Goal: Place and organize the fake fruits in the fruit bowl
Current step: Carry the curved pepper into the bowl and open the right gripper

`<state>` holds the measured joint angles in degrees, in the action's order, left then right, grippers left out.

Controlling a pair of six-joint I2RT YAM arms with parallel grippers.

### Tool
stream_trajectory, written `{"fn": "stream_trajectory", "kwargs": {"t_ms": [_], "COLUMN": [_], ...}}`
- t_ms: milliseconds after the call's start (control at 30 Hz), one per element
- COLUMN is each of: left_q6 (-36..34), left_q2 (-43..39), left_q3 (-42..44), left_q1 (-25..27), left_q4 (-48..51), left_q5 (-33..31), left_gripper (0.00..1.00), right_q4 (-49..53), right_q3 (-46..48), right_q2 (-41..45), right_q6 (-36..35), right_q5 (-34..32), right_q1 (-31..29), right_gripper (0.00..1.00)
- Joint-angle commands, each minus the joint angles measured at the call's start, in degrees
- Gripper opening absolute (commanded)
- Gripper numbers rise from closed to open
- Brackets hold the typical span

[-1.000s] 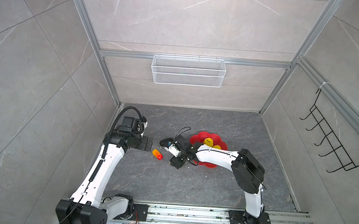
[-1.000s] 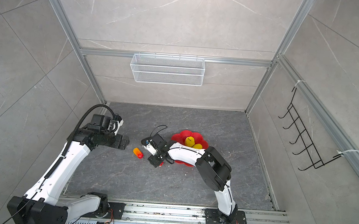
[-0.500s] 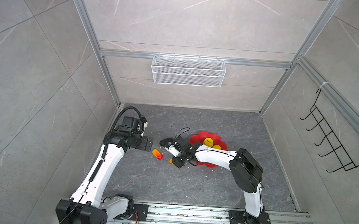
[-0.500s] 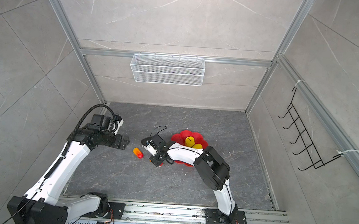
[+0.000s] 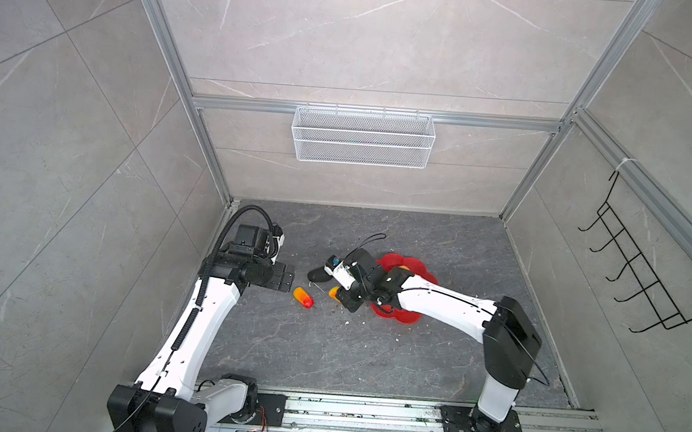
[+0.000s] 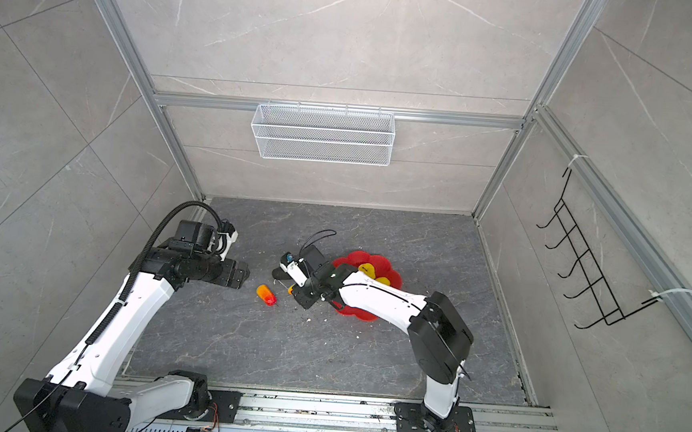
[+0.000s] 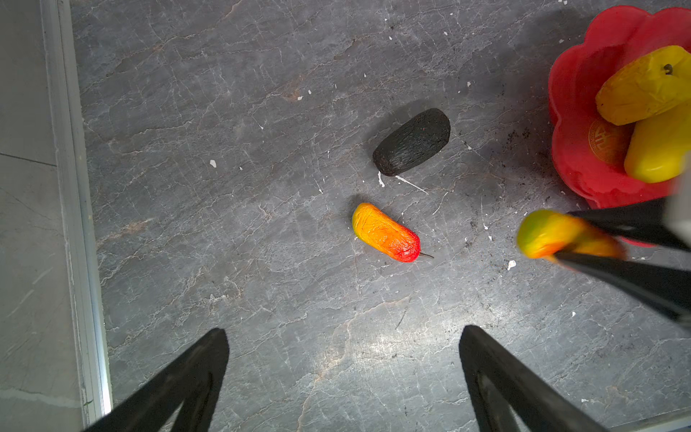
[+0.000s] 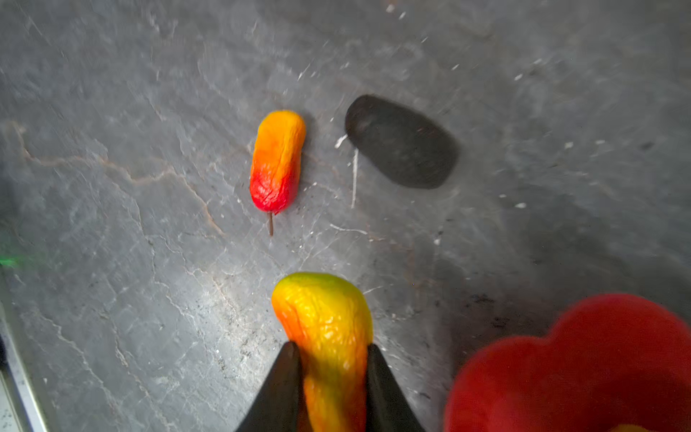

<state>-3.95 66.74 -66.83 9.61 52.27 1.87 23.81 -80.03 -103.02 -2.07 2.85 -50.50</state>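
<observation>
I read the right fingers (image 8: pixel 288 370) clamped on one orange-red fruit (image 8: pixel 321 310), just beside the fruit bowl (image 7: pixel 572 93). The left fingers (image 7: pixel 202 366) stand wide apart, holding nothing. Two yellow fruits (image 7: pixel 643 86) lie in the bowl. The second orange-red fruit (image 7: pixel 385 232) and the dark fruit (image 7: pixel 411 142) lie on the desk (image 7: pixel 261 299).

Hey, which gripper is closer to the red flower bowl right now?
Right. The right gripper, shut on the green-tipped orange fruit, is just beside the red bowl. The left gripper hangs open farther away, past the loose orange-red fruit and the black fruit.
</observation>
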Motion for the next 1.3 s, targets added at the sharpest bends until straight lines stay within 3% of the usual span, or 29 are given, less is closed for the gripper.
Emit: {"fn": "stream_trajectory", "kwargs": {"t_ms": [0, 133, 333, 867, 1100, 1267], "left_q6": [-1.16, -1.18, -1.17, -1.2, -1.24, -1.23], "left_q2": [-0.76, -1.08, -1.17, -1.17, -1.09, -1.0], "left_q3": [-0.06, -0.01, -0.15, -0.08, -0.15, -0.14], "left_q1": [-0.29, -0.29, -0.29, -0.27, -0.29, -0.29], "left_q4": [-0.59, -0.61, -0.6, -0.6, -0.59, -0.64], "left_q5": [0.68, 0.68, 0.9, 0.94, 0.85, 0.86], "left_gripper": [1.0, 1.0, 1.0, 1.0, 1.0, 1.0], "right_q4": [1.4, 2.82, 2.49, -1.96, -2.1, -1.01], "right_q3": [2.64, 4.74, 7.63, 8.05, 6.83, 6.66], "right_q2": [3.18, 4.41, 2.64, -5.88, -7.03, -5.37], "right_q6": [4.93, 12.6, 20.66, 28.58, 28.71, 27.84], "right_q5": [-4.41, -10.0, -12.4, -19.29, -19.55, -19.64], "right_q1": [4.2, 8.09, 11.27, 13.21, 13.5, 13.51], "right_gripper": [0.15, 0.14, 0.13, 0.16, 0.25, 0.49]}}
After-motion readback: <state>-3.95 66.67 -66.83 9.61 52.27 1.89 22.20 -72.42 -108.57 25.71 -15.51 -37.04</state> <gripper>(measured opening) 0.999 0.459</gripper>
